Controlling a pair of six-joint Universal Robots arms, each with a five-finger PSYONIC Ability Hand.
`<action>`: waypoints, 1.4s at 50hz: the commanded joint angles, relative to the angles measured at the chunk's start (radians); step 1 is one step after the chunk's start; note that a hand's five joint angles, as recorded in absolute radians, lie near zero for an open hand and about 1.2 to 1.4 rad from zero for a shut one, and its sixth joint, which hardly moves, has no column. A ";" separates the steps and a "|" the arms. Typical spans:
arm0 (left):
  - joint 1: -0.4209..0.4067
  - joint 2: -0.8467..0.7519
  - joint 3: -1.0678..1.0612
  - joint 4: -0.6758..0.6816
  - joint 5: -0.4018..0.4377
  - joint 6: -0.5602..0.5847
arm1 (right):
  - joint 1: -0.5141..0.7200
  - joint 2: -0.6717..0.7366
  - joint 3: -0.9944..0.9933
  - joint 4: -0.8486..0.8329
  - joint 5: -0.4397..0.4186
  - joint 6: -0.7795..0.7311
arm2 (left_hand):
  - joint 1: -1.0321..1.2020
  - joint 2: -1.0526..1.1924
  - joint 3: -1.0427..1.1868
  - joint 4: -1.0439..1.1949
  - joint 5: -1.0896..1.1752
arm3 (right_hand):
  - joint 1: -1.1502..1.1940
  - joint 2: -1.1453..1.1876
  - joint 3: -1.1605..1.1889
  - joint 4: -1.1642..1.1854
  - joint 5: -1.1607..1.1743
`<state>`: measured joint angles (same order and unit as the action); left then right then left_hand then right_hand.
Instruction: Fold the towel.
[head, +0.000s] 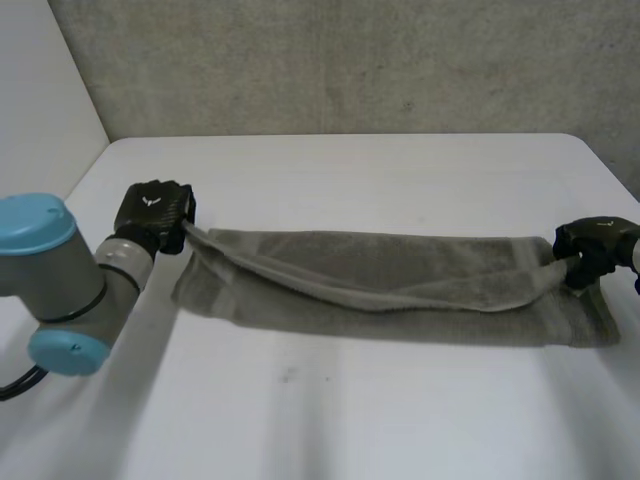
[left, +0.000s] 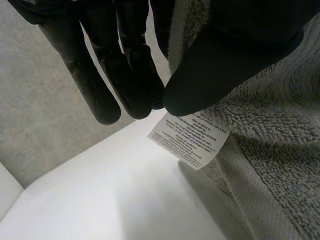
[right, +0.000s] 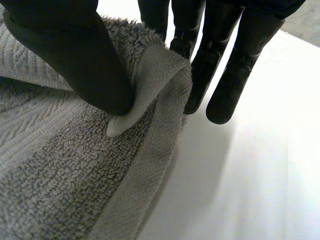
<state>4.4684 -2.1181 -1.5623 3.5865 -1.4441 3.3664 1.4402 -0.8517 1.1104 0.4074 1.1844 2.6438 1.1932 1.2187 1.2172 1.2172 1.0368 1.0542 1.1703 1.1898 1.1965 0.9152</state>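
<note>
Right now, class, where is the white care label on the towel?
In the left wrist view, the care label hangs from the edge of the towel, right at the thumb tip of the left hand, over the white table.

A towel lies lengthwise across the table, running from near the left edge to the right edge. The left hand is at the towel's left end and the right hand at its right end. Each pinches the upper layer, which sags between them onto the lower layer flat on the table. A label hangs from the towel at the left hand's fingertips. A wall stands behind the far edge.
</note>
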 joint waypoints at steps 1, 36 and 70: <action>-0.015 -0.124 0.140 0.002 -0.039 0.005 | 0.020 0.054 -0.055 -0.056 0.037 0.042 | 0.203 0.178 0.179 0.179 0.185 | 0.342 0.226 0.207 0.200 0.307; -0.038 -0.250 0.277 0.100 -0.027 0.025 | 0.083 0.059 -0.176 -0.235 0.178 0.093 | -0.859 -0.885 -0.883 -0.883 -0.878 | -0.880 -0.996 -1.015 -1.022 -0.915; -0.037 -0.092 0.102 0.072 -0.027 0.062 | 0.072 -0.220 0.163 -0.351 0.179 0.085 | -0.225 -0.250 -0.249 -0.249 -0.243 | -0.880 -0.996 -1.015 -1.022 -0.915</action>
<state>4.4288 -2.1813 -1.4882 3.6623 -1.4739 3.4008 1.5124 -1.0587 1.2016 0.0506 1.3645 2.7625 0.6426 0.6439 0.6433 0.6328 0.4554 0.2507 0.2429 0.2171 0.2370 0.0761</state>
